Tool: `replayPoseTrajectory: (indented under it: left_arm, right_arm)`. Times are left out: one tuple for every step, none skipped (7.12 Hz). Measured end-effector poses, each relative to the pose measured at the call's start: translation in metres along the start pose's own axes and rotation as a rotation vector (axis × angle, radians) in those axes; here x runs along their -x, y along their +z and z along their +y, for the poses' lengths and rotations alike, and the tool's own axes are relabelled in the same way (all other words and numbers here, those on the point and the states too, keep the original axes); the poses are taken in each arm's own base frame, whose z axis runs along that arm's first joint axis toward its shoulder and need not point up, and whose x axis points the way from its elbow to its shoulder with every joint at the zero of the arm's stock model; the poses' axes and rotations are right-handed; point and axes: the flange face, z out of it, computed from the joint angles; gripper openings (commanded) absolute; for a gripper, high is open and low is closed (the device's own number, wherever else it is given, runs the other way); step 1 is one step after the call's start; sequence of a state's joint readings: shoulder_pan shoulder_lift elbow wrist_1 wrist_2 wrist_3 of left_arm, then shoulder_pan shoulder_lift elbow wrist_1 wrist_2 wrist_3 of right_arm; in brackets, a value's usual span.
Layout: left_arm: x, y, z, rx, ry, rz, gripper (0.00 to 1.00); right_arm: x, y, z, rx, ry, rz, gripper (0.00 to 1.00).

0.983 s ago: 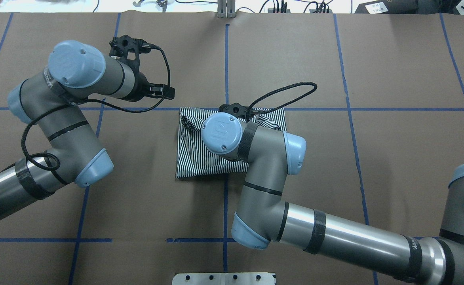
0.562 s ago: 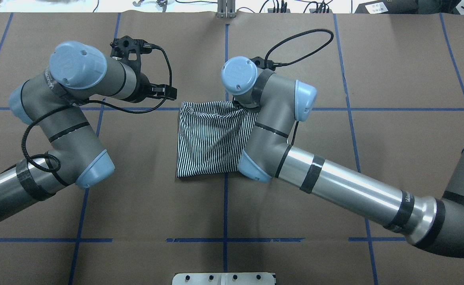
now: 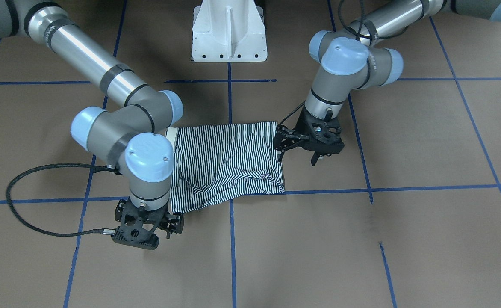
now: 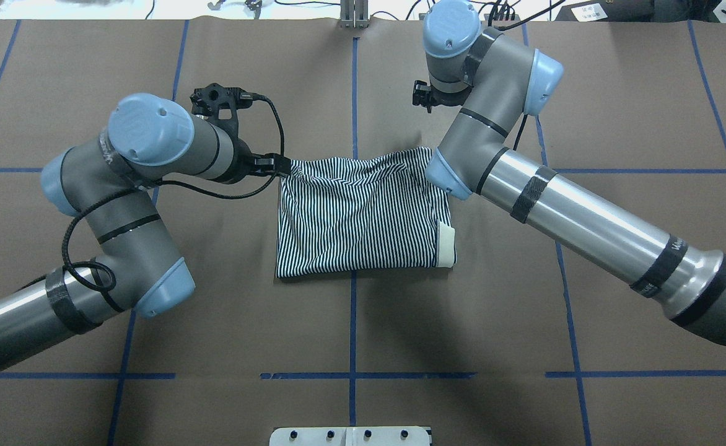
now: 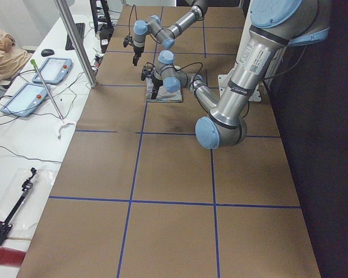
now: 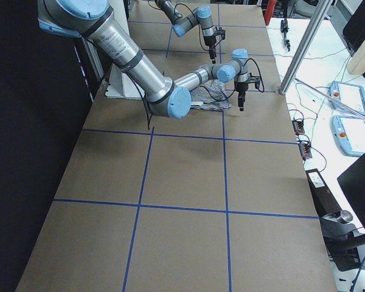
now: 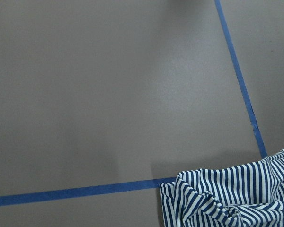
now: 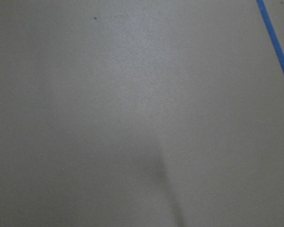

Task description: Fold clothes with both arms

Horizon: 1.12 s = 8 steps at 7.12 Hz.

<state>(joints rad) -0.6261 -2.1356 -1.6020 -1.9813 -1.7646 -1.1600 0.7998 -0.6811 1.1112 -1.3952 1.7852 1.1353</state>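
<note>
Swinging clear of the cloth, the silver-grey right arm (image 4: 586, 217) has carried its black right gripper (image 4: 422, 96) past the far edge of the navy-and-white striped polo shirt (image 4: 357, 217). The shirt lies folded in a rough rectangle mid-way along the brown paper-covered table (image 4: 617, 93). From overhead, its cream collar (image 4: 445, 246) peeks out at the near right corner; from across the table the arm half hides it. That front view shows the black left gripper (image 3: 297, 157) with fingers spread and empty, just beside the shirt's rumpled corner. The right gripper's fingers are spread and empty too; its wrist camera sees only bare paper.
</note>
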Motion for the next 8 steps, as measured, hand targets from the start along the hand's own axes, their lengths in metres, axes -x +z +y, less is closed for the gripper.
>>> replayPoseTrajectory:
  left_arm:
    - [-0.022,0.021,0.021,-0.008,-0.028,-0.021,1.0]
    - [-0.04,0.042,0.037,-0.014,-0.044,-0.044,1.0]
    - [-0.048,0.058,0.046,-0.02,-0.047,-0.068,1.0]
    - [-0.049,0.068,0.046,-0.026,-0.044,-0.089,1.0]
    - [-0.04,0.073,0.032,-0.041,-0.036,-0.112,1.0]
    - [-0.026,0.077,0.006,-0.061,-0.022,-0.142,1.0]
    - [-0.006,0.083,-0.025,-0.082,-0.009,-0.183,1.0]
    - [0.014,0.084,-0.058,-0.102,0.007,-0.221,1.0]
  right_arm:
    - [-0.008,-0.019,0.005,0.004,-0.011,-0.064,1.0]
    - [-0.015,-0.03,0.012,0.011,-0.018,-0.099,1.0]
    - [-0.021,-0.033,0.016,0.015,-0.022,-0.112,1.0]
    - [-0.025,-0.033,0.017,0.016,-0.023,-0.115,1.0]
    - [-0.028,-0.033,0.016,0.016,-0.023,-0.114,1.0]
    - [-0.03,-0.033,0.014,0.016,-0.021,-0.113,1.0]
    - [-0.032,-0.032,0.013,0.016,-0.02,-0.111,1.0]
    - [-0.032,-0.032,0.013,0.016,-0.02,-0.111,1.0]
